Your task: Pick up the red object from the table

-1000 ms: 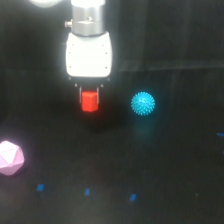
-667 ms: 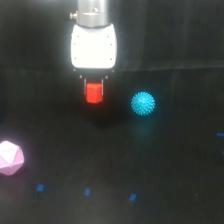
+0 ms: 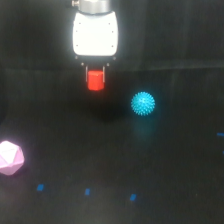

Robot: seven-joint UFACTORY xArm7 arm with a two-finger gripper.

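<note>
- The table (image 3: 165, 165) is a flat black surface filling the lower part of the exterior view, with a few small blue marks near the bottom edge.
- The gripper (image 3: 96, 80) hangs from a white housing at the top centre; you see its two pale fingers pointing straight down.
- A pink polyhedron (image 3: 10, 158) sits at the exterior view's left edge, well apart from the arm.
- A cyan ball (image 3: 143, 103), spiky, rests to the exterior view's right of the gripper, near it but not touching.
- The block (image 3: 95, 81) is the smallest thing here: bright red, sitting between the fingers just under the housing.
- The jaws are pinched on the block, one finger against each side, and its lower end sticks out below the fingertips.
- The block appears clear of the table: a dark gap shows beneath it, and a faint shadow lies on the surface lower down. Treat that as a judgement, since the picture is soft.
- You are at the lift step, so the pick looks largely done.
- The next move calls for a steady straight rise with the grip kept firm.
- Watch for slip: the block is small and faceted, so it could twist or drop if the pinch loosens.
</note>
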